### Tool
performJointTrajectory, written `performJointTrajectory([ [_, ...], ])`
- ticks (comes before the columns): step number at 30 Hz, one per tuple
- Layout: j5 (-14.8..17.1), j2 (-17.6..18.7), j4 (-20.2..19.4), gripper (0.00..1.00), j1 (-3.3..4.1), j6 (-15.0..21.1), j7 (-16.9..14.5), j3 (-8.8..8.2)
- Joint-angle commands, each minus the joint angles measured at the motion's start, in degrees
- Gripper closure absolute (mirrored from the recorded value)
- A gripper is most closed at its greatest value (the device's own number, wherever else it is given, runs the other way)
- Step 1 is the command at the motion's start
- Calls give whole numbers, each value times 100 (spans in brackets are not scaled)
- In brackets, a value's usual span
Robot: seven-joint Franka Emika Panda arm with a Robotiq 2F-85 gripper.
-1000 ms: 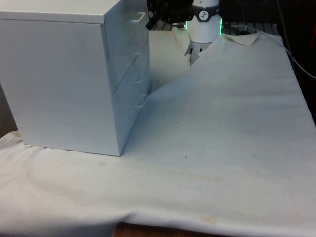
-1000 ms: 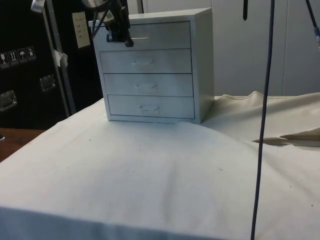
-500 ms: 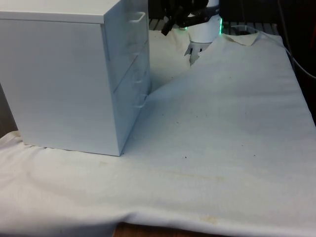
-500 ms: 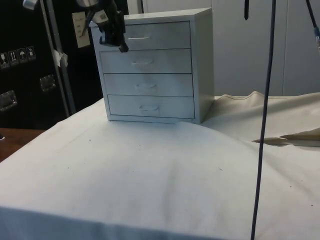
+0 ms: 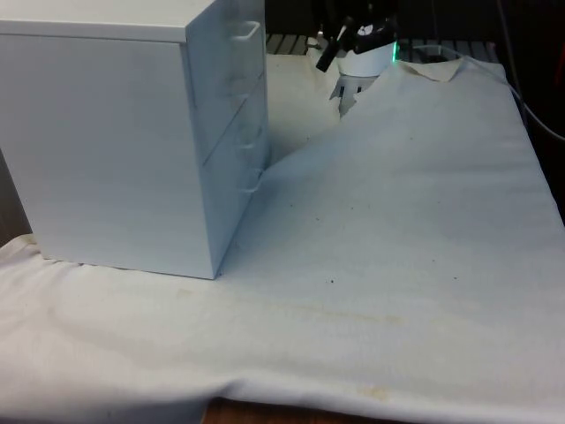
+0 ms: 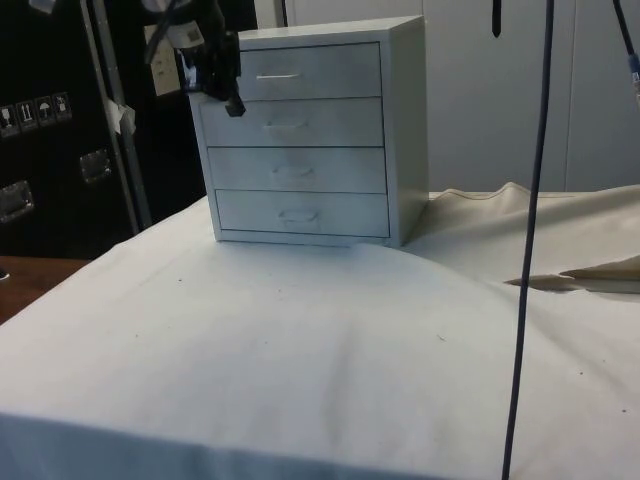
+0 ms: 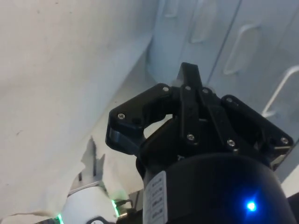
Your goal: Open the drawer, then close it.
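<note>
Hand (image 6: 232, 100) has drawn farther away from the top drawer (image 6: 300, 72).

One chest (image 6: 310, 135), four drawers (image 6: 295, 168)

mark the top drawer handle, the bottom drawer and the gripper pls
top drawer handle (image 6: 278, 75): side view, middle of the thin bar.
bottom drawer (image 6: 340, 212): side view, bare front panel beside its handle.
gripper (image 6: 233, 104): side view, tip of the jaws.

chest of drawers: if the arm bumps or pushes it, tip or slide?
The chest of drawers probably won't tip: it looks squat, with a broad base. It stands on a loose, rumpled cloth, so a push may drag the cloth. All four drawers look shut, so weight likely stays centred.
</note>
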Motion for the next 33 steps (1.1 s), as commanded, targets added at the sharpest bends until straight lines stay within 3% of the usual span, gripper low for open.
performJointTrajectory([
  [1,97,-40,-6,100,0,23,-6,40],
  [8,286,-34,40,100,29,6,17,97],
  [19,481,6,80,100,0,34,-34,132],
  [23,430,11,74,80,29,29,-6,109],
  [25,476,17,86,74,0,46,-46,132],
  [30,476,23,86,40,0,46,-52,132],
  [33,476,23,86,26,0,52,-57,132],
])
